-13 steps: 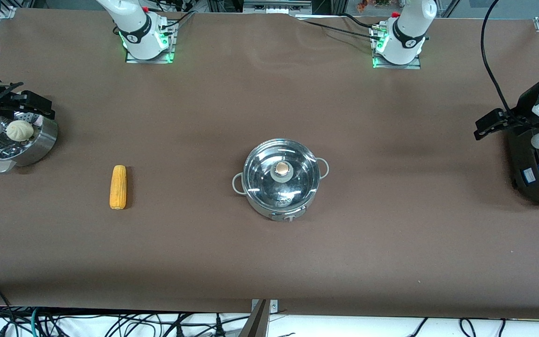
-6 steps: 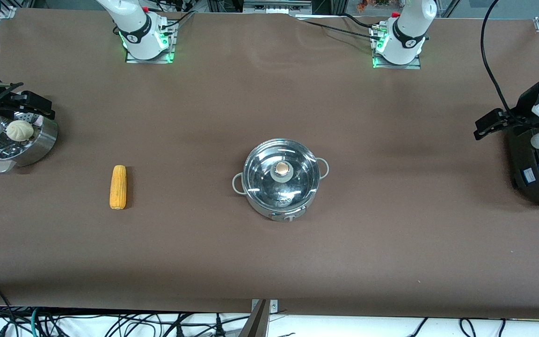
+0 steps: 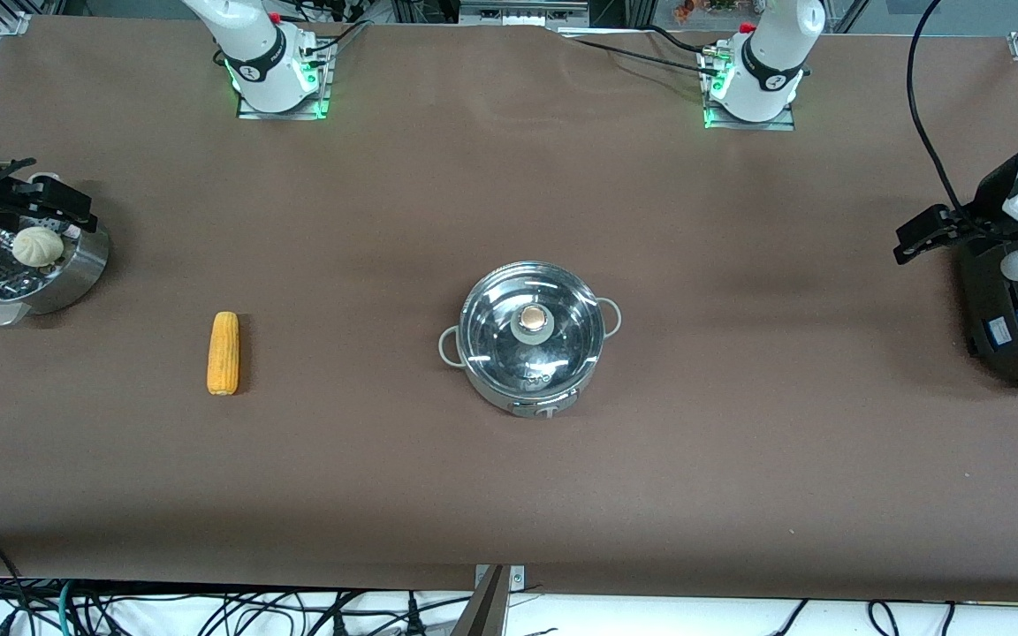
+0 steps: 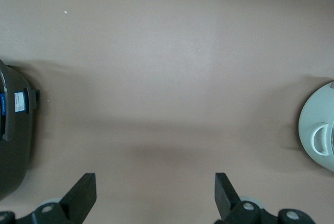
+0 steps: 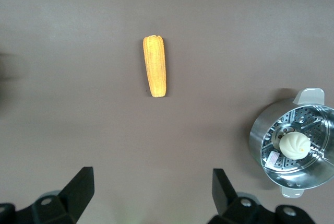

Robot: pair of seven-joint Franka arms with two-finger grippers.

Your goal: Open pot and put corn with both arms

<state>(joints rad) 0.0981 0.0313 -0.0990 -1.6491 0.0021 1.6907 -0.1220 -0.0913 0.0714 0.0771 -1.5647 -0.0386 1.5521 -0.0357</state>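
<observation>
The shiny steel pot (image 3: 531,353) stands mid-table with its lid (image 3: 509,331) on; the lid's knob (image 3: 532,320) is at its centre. The pot's edge shows in the left wrist view (image 4: 319,132). The yellow-orange corn (image 3: 223,352) lies on the table toward the right arm's end, and shows in the right wrist view (image 5: 155,66). My right gripper (image 3: 63,205) is open and empty, up over the steel bowl; it shows open in its wrist view (image 5: 151,190). My left gripper (image 3: 915,237) is open and empty beside the black cooker, and its own view (image 4: 155,192) shows the same.
A handled steel bowl (image 3: 89,261) holding a pale bun (image 3: 38,246) stands at the right arm's end; both show in the right wrist view (image 5: 261,130) (image 5: 294,144). A large black cooker (image 3: 1017,327) stands at the left arm's end (image 4: 13,135).
My right gripper has shifted slightly over the steel bowl. The left gripper, pot and corn have not moved.
</observation>
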